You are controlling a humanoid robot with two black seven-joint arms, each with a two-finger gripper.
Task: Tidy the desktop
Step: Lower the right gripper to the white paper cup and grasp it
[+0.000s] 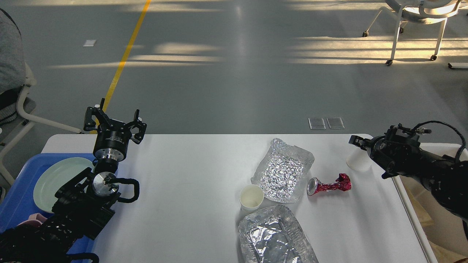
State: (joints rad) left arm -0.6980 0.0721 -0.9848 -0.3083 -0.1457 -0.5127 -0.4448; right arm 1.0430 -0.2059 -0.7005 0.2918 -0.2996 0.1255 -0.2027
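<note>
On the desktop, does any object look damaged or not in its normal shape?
Yes. A red can lies on its side near the right of the desktop, crushed and twisted at its far end. The two foil trays beside it are crumpled. The paper cup stands upright and looks intact.

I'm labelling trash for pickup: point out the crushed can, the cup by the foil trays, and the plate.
can (329,185), head view, on its crumpled red body
cup (251,197), head view, on its inside
plate (58,177), head view, on its bare green face
</note>
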